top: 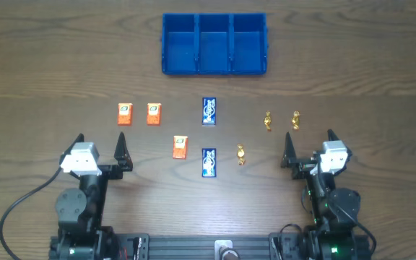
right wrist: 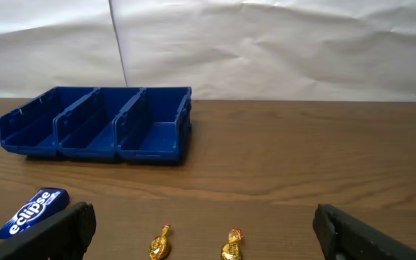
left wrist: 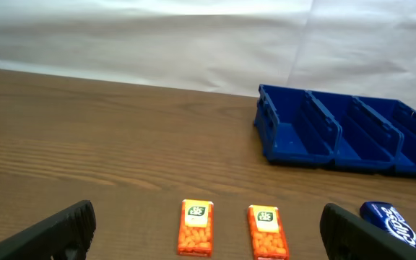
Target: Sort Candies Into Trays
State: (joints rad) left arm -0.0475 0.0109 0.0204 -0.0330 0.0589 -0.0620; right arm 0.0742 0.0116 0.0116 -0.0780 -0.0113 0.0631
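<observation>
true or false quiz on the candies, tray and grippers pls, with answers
1. The blue tray has three compartments, all empty. True.
2. There are four orange boxes. False: there are three orange boxes.
3. The three gold-wrapped candies lie on the right arm's side. True.
4. The left gripper holds a blue pack. False: the left gripper is open and empty; both blue packs lie apart from it.
</observation>
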